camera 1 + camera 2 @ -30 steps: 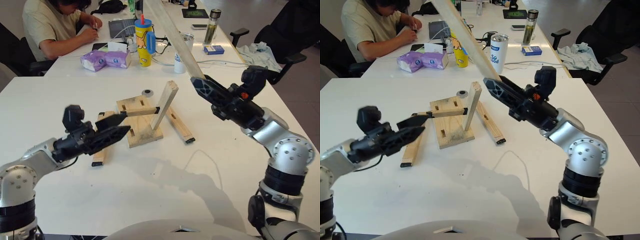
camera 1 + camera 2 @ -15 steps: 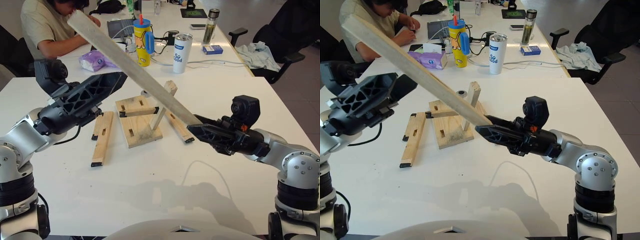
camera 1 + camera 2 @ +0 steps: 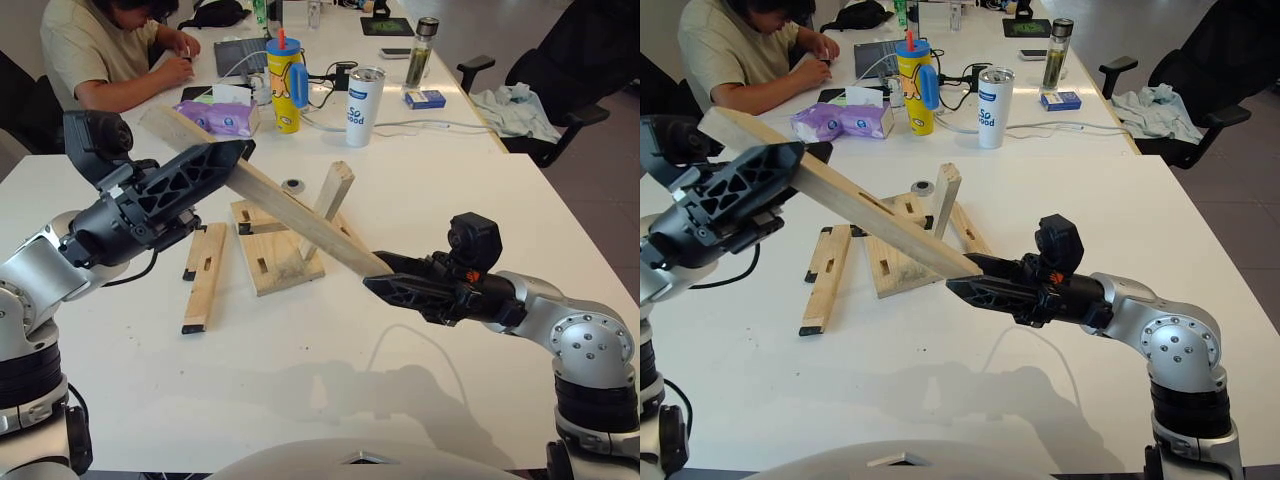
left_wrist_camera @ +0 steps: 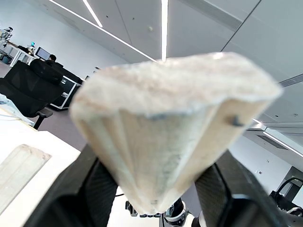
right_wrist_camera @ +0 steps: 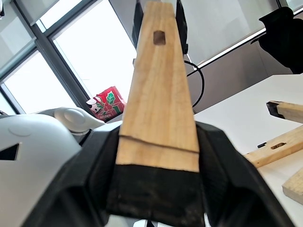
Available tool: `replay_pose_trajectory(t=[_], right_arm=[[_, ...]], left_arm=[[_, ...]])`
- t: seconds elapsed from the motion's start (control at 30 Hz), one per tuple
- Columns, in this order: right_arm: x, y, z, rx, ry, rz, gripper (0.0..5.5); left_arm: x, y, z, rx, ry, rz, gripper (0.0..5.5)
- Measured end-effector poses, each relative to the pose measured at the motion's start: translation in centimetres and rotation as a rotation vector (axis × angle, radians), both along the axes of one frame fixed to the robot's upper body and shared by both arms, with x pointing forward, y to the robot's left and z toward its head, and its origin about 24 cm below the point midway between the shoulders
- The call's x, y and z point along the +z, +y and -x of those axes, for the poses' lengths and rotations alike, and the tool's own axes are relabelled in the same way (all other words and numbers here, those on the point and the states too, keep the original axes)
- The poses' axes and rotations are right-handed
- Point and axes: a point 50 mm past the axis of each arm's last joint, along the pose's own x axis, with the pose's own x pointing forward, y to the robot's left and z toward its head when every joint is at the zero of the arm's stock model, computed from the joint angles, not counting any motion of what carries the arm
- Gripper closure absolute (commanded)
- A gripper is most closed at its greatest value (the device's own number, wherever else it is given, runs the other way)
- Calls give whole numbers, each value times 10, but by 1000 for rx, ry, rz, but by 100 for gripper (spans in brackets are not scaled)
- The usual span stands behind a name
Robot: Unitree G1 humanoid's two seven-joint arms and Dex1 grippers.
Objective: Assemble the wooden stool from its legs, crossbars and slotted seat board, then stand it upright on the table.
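both hands are clamped on one long slotted leg, held slanted in the air over the surface. left hand pinches the high end, right hand grips the low black-tipped end. under it the seat board lies flat, with an upright leg leaning a bit and a crossbar sticking out of it. a loose leg lies flat just left of the board. on the far table there's a yellow cup with a red straw in it and a lidded white tumbler, contents can't tell.
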Motion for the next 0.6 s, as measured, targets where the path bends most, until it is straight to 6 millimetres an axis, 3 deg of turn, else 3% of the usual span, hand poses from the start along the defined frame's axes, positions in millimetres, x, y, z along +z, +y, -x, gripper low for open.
replay_pose_trajectory(t=[0.17,0.2,0.43,0.5,0.6], right_arm=[[-2,-3,-4,-14,27,-14,342],[-3,-4,-5,-19,35,-19,305],[-10,-8,-11,-79,72,-12,189],[-19,-9,-12,-116,85,24,153],[-48,-6,-18,-225,95,200,151]], left_arm=[[-8,5,-1,14,13,-30,342],[-9,6,-1,18,17,-36,343],[-21,22,-3,87,50,-76,344],[-24,30,-2,122,60,-117,344],[-32,51,1,190,91,-239,344]])
